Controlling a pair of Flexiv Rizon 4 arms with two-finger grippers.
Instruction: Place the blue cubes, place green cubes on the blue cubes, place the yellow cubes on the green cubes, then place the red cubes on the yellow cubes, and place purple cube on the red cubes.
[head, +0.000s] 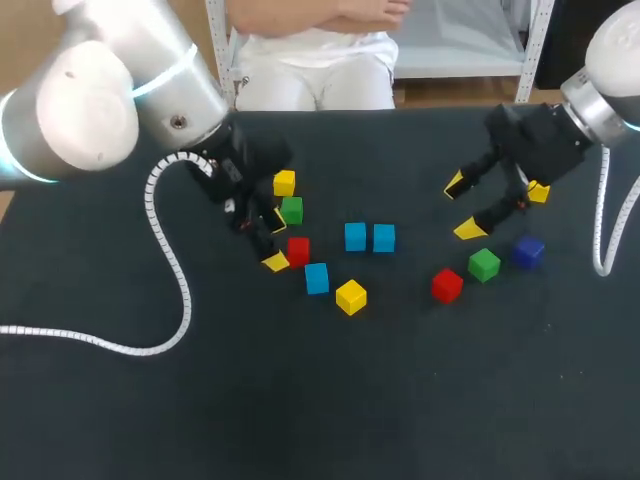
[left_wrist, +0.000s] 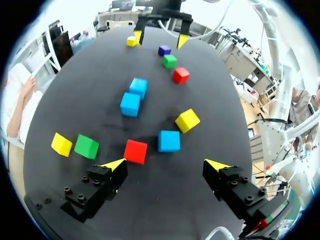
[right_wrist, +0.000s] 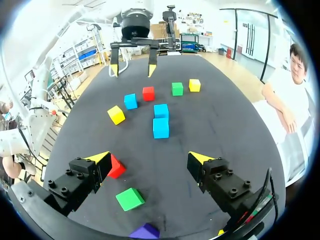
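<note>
my left gripper (head: 277, 242) hangs wide open at centre left, a red cube (head: 298, 250) just to its right. my right gripper (head: 462, 207), also wide, is at upper right, a green cube (head: 484, 264) and the purple cube (head: 528, 251) just below it.

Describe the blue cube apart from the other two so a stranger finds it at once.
Find the left gripper on the table. Just ahead lies a blue cube, between a red cube and a yellow cube; the other two blue cubes sit side by side.
</note>
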